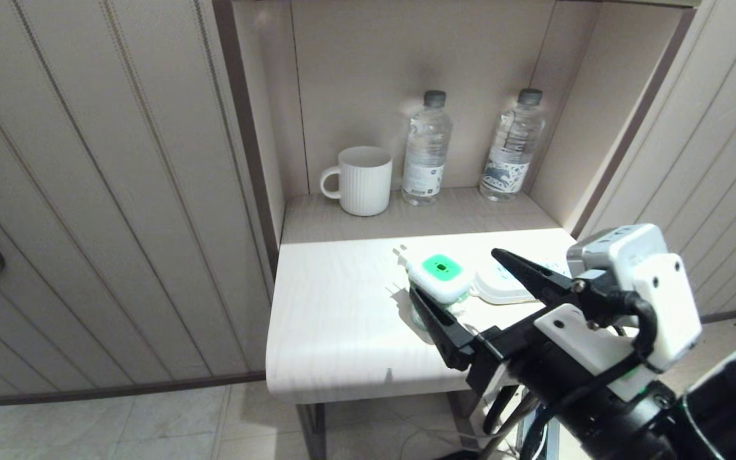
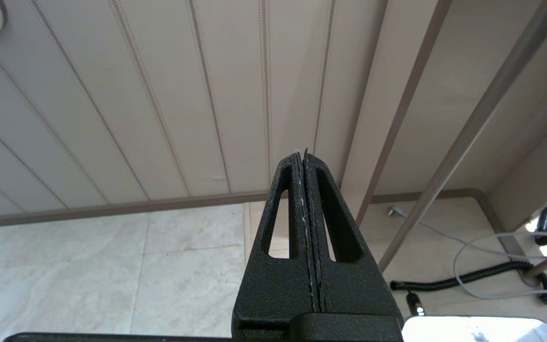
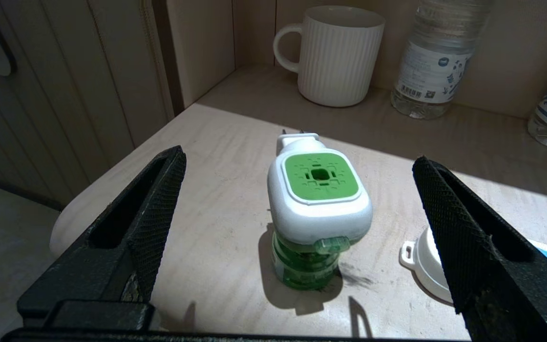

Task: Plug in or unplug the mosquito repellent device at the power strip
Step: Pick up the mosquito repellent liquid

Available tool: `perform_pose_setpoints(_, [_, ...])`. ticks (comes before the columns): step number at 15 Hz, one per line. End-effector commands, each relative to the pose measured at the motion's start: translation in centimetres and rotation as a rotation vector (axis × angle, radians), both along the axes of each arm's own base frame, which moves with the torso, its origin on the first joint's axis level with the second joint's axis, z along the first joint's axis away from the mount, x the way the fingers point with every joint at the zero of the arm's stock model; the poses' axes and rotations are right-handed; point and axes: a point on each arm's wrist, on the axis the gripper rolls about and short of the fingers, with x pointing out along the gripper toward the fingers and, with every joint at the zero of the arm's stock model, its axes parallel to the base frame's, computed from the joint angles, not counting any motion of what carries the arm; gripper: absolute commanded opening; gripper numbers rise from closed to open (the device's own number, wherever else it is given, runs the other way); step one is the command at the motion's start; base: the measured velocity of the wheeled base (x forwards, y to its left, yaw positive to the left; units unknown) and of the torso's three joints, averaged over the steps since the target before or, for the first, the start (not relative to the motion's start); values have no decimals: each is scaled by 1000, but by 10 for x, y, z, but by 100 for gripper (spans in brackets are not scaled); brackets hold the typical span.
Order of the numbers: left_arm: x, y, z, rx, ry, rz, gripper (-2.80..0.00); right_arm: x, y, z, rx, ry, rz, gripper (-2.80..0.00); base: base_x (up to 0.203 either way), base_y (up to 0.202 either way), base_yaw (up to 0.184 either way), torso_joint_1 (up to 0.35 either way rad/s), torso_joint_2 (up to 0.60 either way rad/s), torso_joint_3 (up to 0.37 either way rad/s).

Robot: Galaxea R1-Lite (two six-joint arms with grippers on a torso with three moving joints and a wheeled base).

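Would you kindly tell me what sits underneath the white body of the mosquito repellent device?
Under the mosquito repellent device a translucent green liquid bottle stands on the table. The white body hides the bottle's top, so its neck cannot be seen.

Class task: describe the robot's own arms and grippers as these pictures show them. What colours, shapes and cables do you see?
The right gripper has two long, black, tapering fingers with a rough, grainy texture and triangular cut-outs. Behind it sit a white bracket, a grey-and-white box-shaped camera housing and a looping black cable on a black arm. The left gripper has matching black, textured fingers with slot-like triangular openings.
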Motion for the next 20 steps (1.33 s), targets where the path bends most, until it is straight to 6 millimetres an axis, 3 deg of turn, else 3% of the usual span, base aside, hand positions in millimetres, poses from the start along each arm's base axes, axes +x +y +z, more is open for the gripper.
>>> perform_pose_setpoints(1, [0,0,0,0,2,0,-280,8,7,-5,-17,10,-13,0,0,0,0,0,0,0])
perform_pose_setpoints(7, [0,0,0,0,2,0,-280,17,6,-10,-29,19,-44,0,0,0,0,0,0,0])
perform_pose_setpoints(12, [0,0,0,0,1,0,-280,29,14,-26,-60,60,-57,0,0,0,0,0,0,0])
perform_pose_setpoints(20, [0,0,0,0,2,0,-280,40,6,-17,-51,28,-11,0,0,0,0,0,0,0])
